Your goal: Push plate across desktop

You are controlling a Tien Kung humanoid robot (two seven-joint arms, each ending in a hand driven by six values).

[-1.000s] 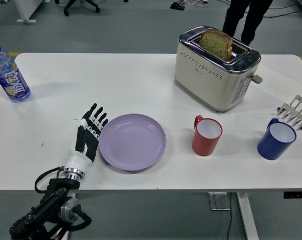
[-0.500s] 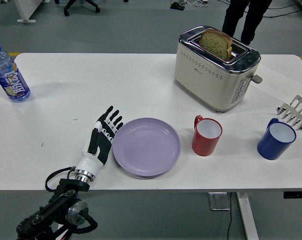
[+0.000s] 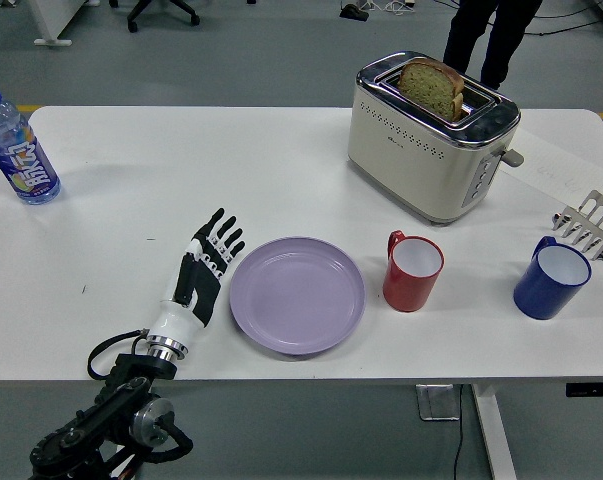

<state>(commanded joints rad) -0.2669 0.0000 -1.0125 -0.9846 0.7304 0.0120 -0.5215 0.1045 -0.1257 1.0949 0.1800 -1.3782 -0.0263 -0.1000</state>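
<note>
Fingers (image 3: 221, 232) straight and slightly fanned, holding nothing, tips pointing up and a bit right toward the far side of the table. Left hand (image 3: 202, 269) lies flat, palm side facing the plate (image 3: 297, 294), its right edge just beside the plate's left rim; contact cannot be told. White wrist and black forearm run down-left off the near edge of the table (image 3: 281, 170). Purple plate sits near the front edge, about mid-table, empty. Red mug (image 3: 413, 271) just right of the plate, small gap between. Blue mug (image 3: 551, 279) further right, metal rack (image 3: 589, 222) behind it. Toaster (image 3: 431, 137) with a bread slice (image 3: 432, 87) at the back. Water bottle (image 3: 17, 148) far left. Person's legs (image 3: 491, 30) beyond the far edge.
</note>
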